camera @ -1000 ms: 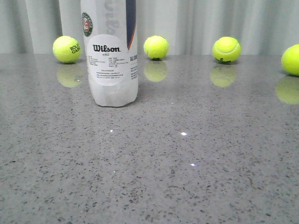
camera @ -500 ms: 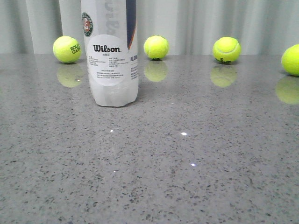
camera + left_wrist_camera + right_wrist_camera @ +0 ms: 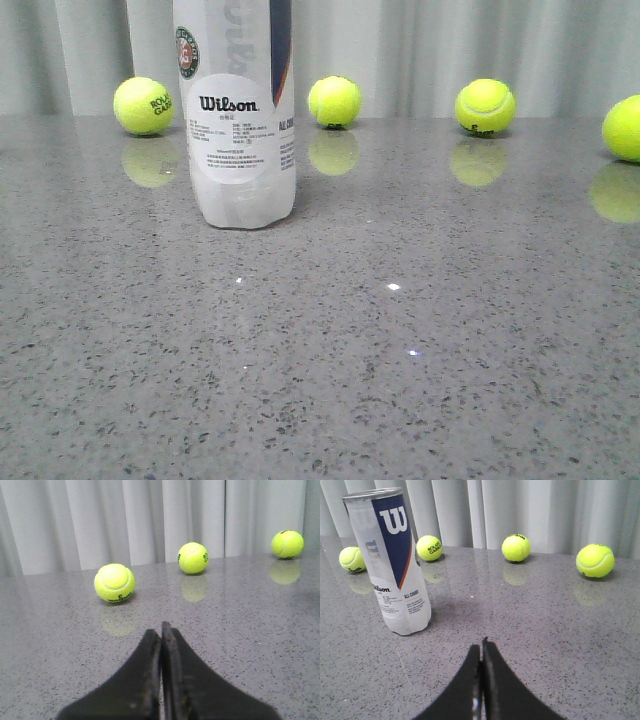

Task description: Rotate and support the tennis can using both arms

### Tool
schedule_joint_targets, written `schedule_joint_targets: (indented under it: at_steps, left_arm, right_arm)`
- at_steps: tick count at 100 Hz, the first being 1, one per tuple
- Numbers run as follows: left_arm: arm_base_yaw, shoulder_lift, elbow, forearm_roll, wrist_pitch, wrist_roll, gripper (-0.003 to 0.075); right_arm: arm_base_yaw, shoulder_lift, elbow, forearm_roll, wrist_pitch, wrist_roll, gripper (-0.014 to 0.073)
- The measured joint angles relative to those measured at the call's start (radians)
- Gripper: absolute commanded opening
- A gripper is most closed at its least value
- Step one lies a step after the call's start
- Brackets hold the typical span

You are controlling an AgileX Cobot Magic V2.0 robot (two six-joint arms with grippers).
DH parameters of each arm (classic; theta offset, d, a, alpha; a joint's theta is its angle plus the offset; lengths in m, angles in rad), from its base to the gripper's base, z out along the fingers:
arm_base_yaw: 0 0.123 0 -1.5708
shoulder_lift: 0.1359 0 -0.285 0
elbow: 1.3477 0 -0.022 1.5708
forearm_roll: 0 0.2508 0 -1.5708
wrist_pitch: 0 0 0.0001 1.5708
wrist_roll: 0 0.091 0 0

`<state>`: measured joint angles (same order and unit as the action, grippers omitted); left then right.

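Can [image 3: 236,110] upright, hands [image 3: 481,647] closed, apart

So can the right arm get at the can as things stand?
Probably yes: in the right wrist view bare table lies between the shut right gripper and the upright can; it would need to open first.

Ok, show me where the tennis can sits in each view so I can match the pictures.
Front view: the can stands upright left of centre, its top cut off by the frame.
Left wrist view: not in it; only balls and the shut left gripper.
Right wrist view: the can stands upright at the left, whole, ahead of the shut right gripper.
Shared landmark: the ball printed ROLAND behind the can.
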<state>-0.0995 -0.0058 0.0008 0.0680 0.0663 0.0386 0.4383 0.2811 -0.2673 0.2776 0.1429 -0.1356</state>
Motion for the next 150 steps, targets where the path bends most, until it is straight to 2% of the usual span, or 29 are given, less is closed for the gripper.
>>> schedule_joint_targets:
  at_steps: [13, 25, 41, 54, 68, 86, 108, 150]
  left_arm:
    - [0.0, 0.0, 0.0, 0.0, 0.0, 0.0, -0.0018]
    - [0.0, 0.0, 0.0, 0.0, 0.0, 0.0, -0.0018]
    - [0.0, 0.0, 0.0, 0.0, -0.001, 0.0, -0.0018]
    - [0.0, 0.0, 0.0, 0.0, -0.001, 0.0, -0.0018]
    - [0.0, 0.0, 0.0, 0.0, -0.001, 0.0, -0.0018]
    - [0.0, 0.0, 0.0, 0.0, -0.001, 0.0, -0.0018]
    - [0.002, 0.0, 0.0, 0.0, -0.002, 0.0, -0.0018]
    - [0.002, 0.0, 0.0, 0.0, -0.003, 0.0, -0.0018]
  right_arm:
    - [0.0, 0.0, 0.002, 0.0, -0.004, 0.0, -0.0059]
    - [-0.019, 0.0, 0.045, 0.0, -0.071, 0.0, -0.0059]
    - [-0.117, -0.017, 0.156, -0.011, -0.202, 0.005, -0.0059]
    - [-0.207, -0.107, 0.24, -0.111, -0.248, 0.063, -0.0059]
    - [-0.33, -0.203, 0.293, -0.221, -0.244, 0.173, -0.0059]
    - [-0.448, -0.287, 0.292, -0.278, -0.134, 0.207, -0.0059]
    - [-0.461, -0.291, 0.292, -0.323, -0.047, 0.212, -0.0059]
    - [-0.461, -0.291, 0.292, -0.325, -0.042, 0.212, -0.0059]
